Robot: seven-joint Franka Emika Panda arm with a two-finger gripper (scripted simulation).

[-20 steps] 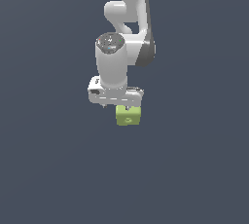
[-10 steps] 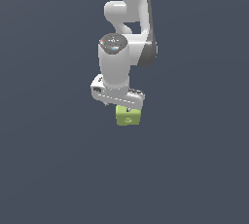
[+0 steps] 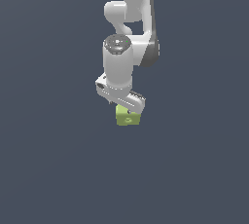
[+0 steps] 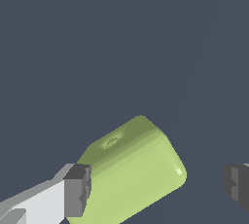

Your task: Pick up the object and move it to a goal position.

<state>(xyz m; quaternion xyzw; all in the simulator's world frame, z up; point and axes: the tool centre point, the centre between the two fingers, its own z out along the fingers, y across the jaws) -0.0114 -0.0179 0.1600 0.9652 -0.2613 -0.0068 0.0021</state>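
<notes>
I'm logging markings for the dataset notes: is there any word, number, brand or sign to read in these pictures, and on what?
None: no readable text anywhere.
The yellow-green block bears only a small round mark, not a character.
The gripper and arm carry no label.

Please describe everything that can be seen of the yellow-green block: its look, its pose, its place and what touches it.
The yellow-green block is a small cube-like piece with rounded edges and a smooth, slightly glossy surface. One face carries a small round dent. In the wrist view it lies tilted between the gripper's fingers: one dark pad is at its side, while the other pad stands clearly apart from it. In the exterior view it sits directly under the gripper. Whether it rests on the dark ground cannot be told.
</notes>
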